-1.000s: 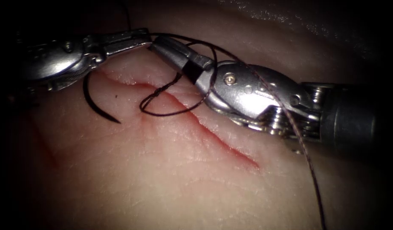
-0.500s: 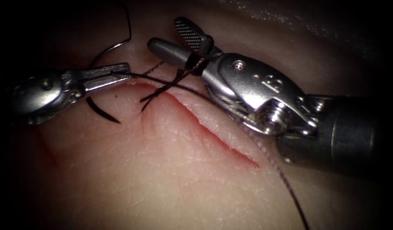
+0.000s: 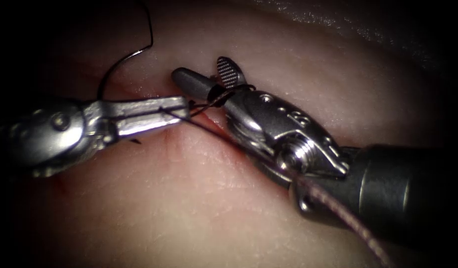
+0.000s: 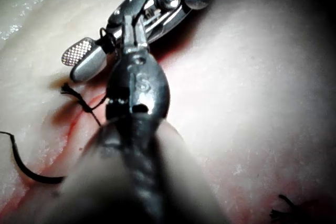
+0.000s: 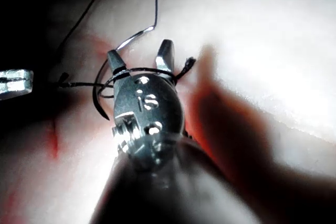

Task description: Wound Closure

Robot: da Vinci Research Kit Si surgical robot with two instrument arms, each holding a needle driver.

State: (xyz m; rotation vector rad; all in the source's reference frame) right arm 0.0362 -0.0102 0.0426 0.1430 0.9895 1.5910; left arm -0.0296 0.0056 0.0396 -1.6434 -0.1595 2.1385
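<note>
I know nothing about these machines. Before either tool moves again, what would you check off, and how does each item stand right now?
1. Left tool gripping the thread: ok, it is shut on it.
2. Right tool free: ok, it is open and holds nothing; the thread is looped round it.
3. Needle out of the way: ok, neither tool holds it. It lies on the tissue left of the cut, partly hidden behind the left tool.
4. Needle out of the tissue: ok, its point shows, lying on top of the skin.
5. Tools not touching: cannot tell; their tips are very close.
</note>
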